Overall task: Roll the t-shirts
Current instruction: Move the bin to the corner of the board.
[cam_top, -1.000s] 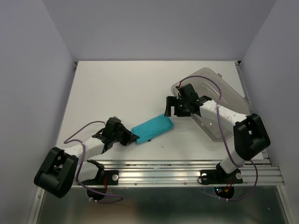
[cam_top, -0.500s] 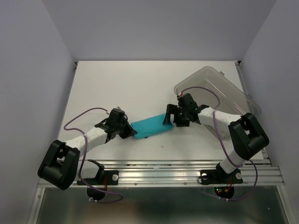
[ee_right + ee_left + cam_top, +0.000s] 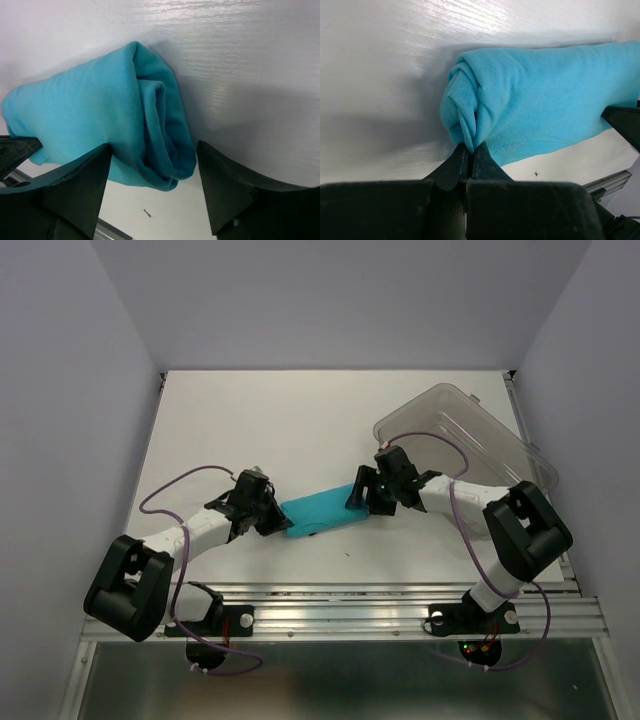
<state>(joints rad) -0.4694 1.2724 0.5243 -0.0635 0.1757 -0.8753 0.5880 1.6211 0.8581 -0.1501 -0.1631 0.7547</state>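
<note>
One rolled t-shirt rests on white table.

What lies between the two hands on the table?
Only the rolled teal t-shirt, seen in the top view: left hand pinches one end, right hand straddles the other.

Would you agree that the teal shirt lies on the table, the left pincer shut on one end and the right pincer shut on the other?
No: the right pincer is open, straddling that end of the shirt, as the right wrist view shows.
</note>
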